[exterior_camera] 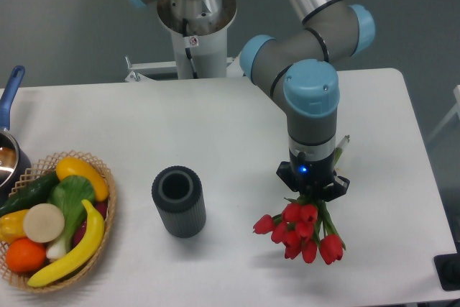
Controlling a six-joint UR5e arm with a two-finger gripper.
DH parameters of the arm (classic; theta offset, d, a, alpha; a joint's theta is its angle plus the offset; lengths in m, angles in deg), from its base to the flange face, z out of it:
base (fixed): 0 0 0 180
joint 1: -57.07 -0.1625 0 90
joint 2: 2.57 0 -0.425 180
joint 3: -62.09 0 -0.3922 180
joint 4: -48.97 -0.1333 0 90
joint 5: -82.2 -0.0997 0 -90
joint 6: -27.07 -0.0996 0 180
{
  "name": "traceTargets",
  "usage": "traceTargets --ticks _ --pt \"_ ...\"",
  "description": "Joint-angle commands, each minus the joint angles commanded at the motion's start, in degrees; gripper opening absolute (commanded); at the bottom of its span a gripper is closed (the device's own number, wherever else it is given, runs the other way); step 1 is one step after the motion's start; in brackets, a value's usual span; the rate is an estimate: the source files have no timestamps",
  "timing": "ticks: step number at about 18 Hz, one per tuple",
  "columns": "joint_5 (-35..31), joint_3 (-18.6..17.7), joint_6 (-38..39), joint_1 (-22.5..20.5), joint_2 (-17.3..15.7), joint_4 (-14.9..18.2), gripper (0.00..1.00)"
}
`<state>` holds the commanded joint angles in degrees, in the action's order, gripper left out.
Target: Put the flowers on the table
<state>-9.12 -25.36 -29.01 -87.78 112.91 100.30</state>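
Note:
A bunch of red tulips (302,231) with green stems hangs just under my gripper (313,193), at the right front of the white table (215,127). The gripper points straight down and its fingers are visible on either side of the stems. The stems run up into the gripper, and a pale stem end sticks out behind the wrist (343,146). The blooms sit low over the table, and I cannot tell whether they touch it. A dark grey ribbed vase (178,200) stands upright and empty to the left of the flowers.
A wicker basket (108,210) of fruit and vegetables sits at the front left. A pot with a blue handle (10,91) is at the left edge. The robot base (195,26) stands at the back. A dark object (449,271) sits at the right front corner.

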Motion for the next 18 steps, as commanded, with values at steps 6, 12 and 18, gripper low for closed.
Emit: traceTargets --ticks 6,12,18 --pt "0.09 0.0 0.18 0.17 0.35 -0.09 0.15" --pt "-0.7 -0.53 0.79 1.84 2.98 -0.44 0.35" --pt "-0.7 -0.62 2.64 2.9 4.13 -0.79 1.0"
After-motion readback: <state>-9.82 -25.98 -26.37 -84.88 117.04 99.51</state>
